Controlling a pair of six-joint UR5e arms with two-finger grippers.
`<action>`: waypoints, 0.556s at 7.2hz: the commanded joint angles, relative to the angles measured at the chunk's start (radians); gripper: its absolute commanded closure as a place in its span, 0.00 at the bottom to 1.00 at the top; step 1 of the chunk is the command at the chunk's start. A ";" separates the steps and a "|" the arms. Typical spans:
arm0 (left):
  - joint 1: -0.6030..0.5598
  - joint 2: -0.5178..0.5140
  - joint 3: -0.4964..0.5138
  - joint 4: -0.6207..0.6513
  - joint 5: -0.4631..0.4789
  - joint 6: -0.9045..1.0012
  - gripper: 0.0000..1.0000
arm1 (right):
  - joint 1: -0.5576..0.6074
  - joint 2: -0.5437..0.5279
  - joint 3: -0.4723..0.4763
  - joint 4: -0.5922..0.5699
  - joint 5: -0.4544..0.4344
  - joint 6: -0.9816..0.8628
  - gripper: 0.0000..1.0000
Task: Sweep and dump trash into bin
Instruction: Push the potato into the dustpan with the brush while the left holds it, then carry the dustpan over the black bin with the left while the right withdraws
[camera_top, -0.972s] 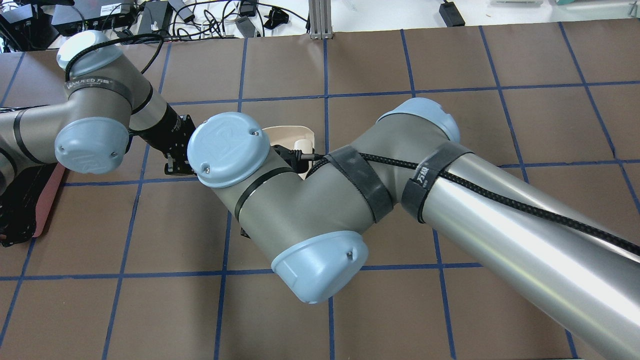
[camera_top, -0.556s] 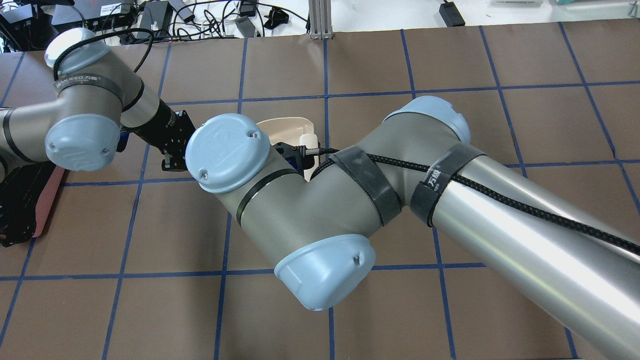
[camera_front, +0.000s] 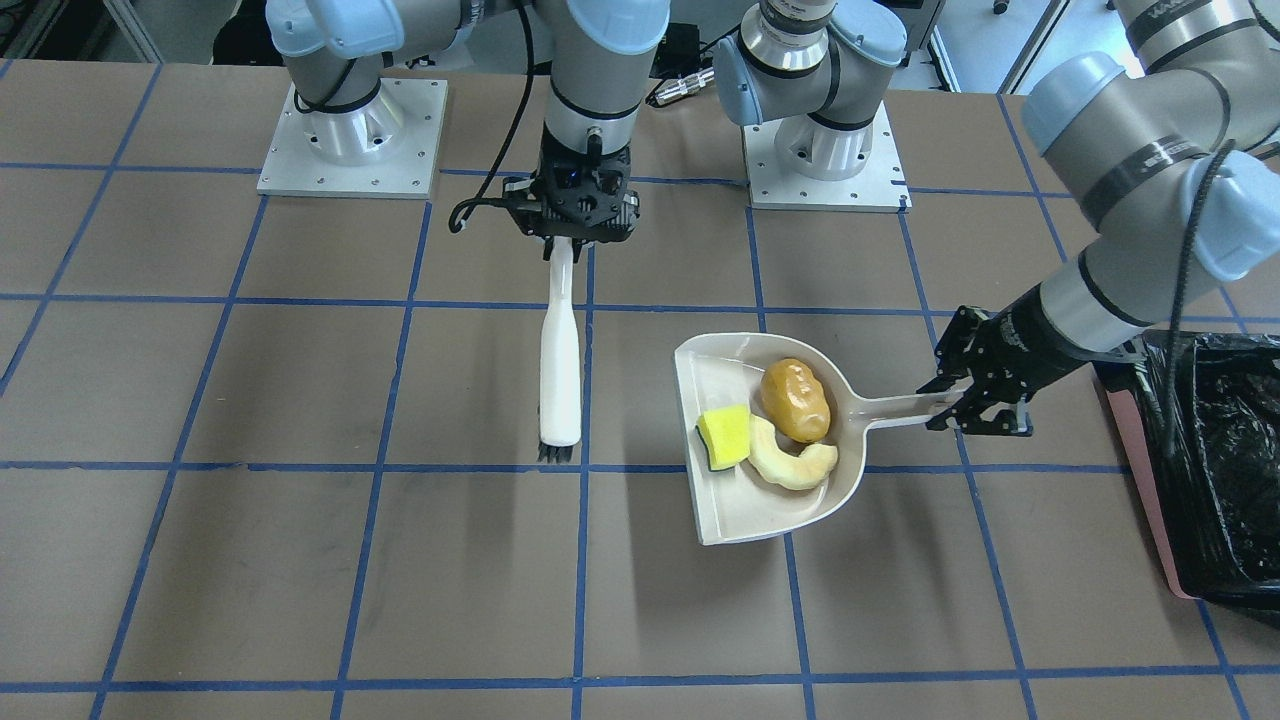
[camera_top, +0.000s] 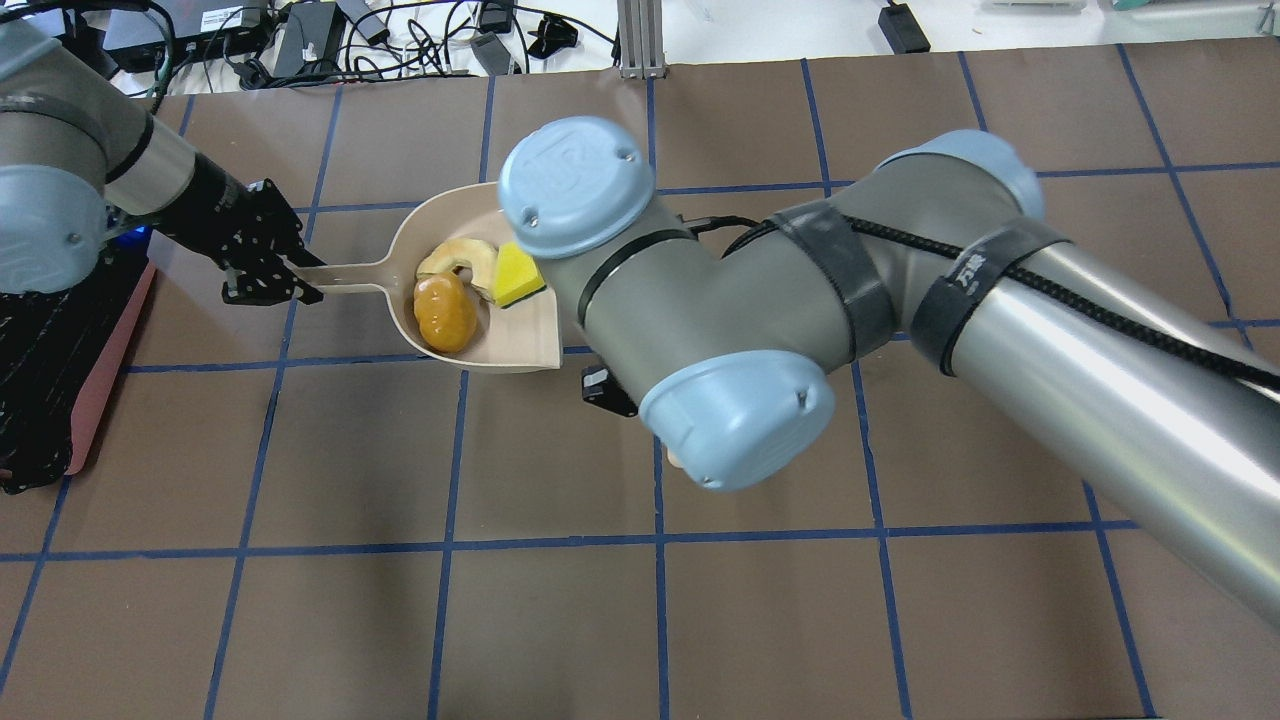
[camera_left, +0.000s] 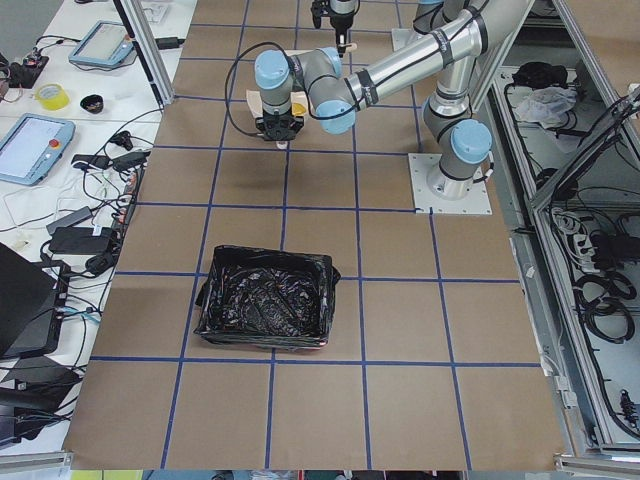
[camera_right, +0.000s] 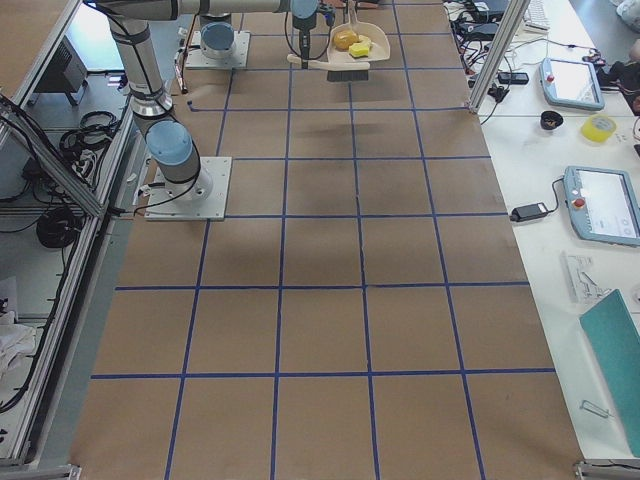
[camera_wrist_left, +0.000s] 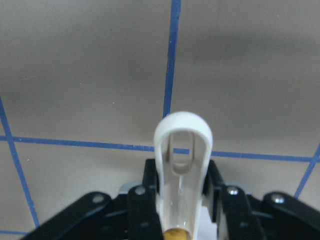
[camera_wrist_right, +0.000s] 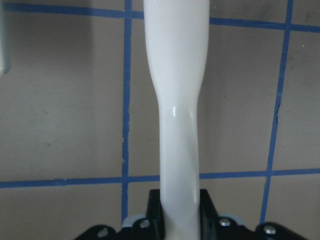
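The beige dustpan holds the trash: a yellow wedge, a pale cream rind slice and a golden-brown nugget. My left gripper is shut on the dustpan's handle, and the pan is between it and the brush. The overhead view shows the pan and the left gripper. My right gripper is shut on a white brush, bristles down, left of the pan and apart from it. The bin, pink-walled with a black bag, stands beyond the left gripper.
The brown table has a blue tape grid. The two arm bases stand at the robot's edge. In the overhead view my right arm's elbow hangs over the middle and hides the right gripper. The bin sits at the left edge there.
The left arm has drawn the dustpan toward the bin side. The right arm has swung away from over the pan, so the three scraps now show.
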 joint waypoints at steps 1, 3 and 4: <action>0.098 -0.030 0.100 -0.082 0.025 0.106 1.00 | -0.206 0.000 -0.005 -0.003 0.048 -0.152 1.00; 0.157 -0.064 0.149 -0.083 0.028 0.172 1.00 | -0.427 0.005 -0.003 -0.004 0.059 -0.375 1.00; 0.217 -0.083 0.199 -0.113 0.028 0.210 1.00 | -0.533 -0.004 -0.010 0.005 0.040 -0.463 1.00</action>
